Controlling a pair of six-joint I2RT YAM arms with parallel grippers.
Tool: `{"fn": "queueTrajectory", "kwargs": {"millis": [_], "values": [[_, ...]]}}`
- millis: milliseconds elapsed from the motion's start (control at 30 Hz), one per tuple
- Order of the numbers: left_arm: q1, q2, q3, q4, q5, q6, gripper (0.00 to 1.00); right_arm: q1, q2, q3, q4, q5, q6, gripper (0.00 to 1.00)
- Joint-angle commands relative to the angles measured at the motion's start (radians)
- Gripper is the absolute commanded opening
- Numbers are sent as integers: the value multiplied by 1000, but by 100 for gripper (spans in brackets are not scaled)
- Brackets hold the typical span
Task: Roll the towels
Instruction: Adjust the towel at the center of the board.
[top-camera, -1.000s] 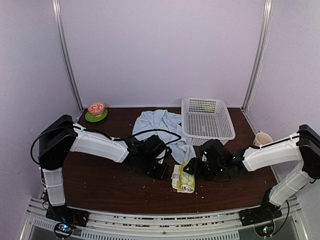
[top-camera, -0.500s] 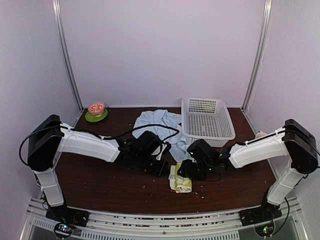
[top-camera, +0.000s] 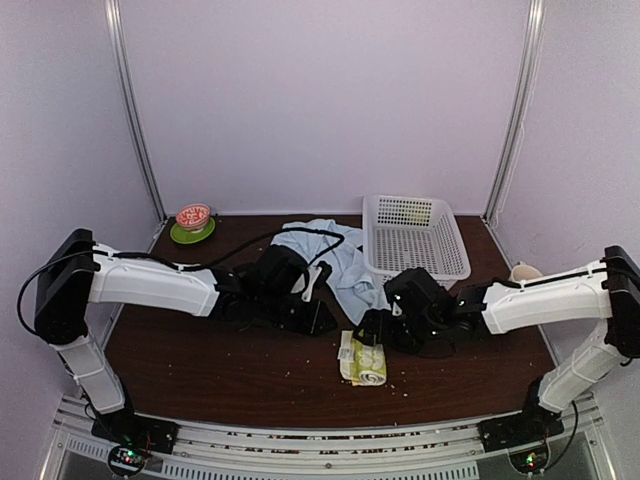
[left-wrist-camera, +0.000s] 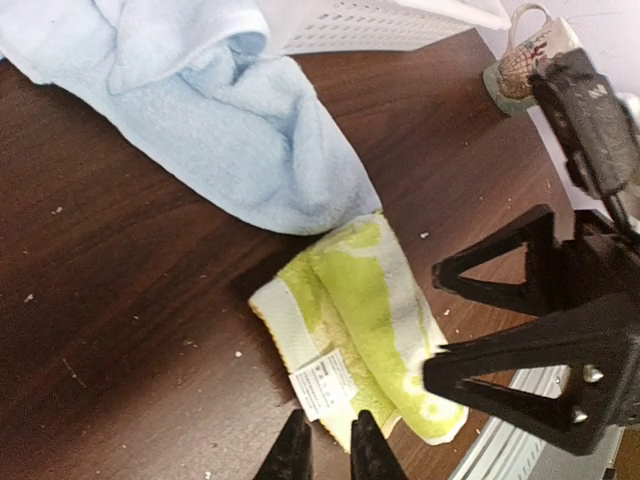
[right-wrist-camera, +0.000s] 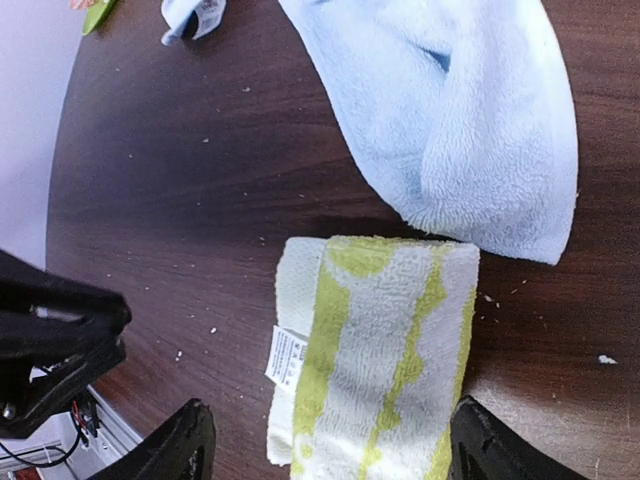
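Note:
The small yellow-green towel (top-camera: 362, 358) lies rolled near the table's front, its white label (left-wrist-camera: 325, 385) on the left side. The light-blue towel (top-camera: 335, 255) lies crumpled behind it, one end touching the roll (right-wrist-camera: 385, 350). My left gripper (top-camera: 325, 320) sits just left of the roll. Its fingers (left-wrist-camera: 328, 455) stand a narrow gap apart with nothing between them, their tips short of the label. My right gripper (top-camera: 372, 335) hovers over the roll's right side. It (right-wrist-camera: 340, 450) is wide open, its two fingers straddling the roll's width without gripping it.
A white plastic basket (top-camera: 415, 238) stands at the back right, beside the blue towel (left-wrist-camera: 220, 120). A mug (top-camera: 525, 275) sits at the right edge. A green saucer with a red bowl (top-camera: 193, 222) is at the back left. Crumbs dot the dark table.
My left gripper has drawn back to the left of the roll and parted its fingers slightly. My right gripper has opened wider over the roll. The roll has stayed where it was.

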Motion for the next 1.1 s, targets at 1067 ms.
{"fn": "queueTrajectory", "kwargs": {"millis": [1067], "values": [[18,193,-35,104,52,-27,0,-66,72,-152,182,-96,-33,59]]}}
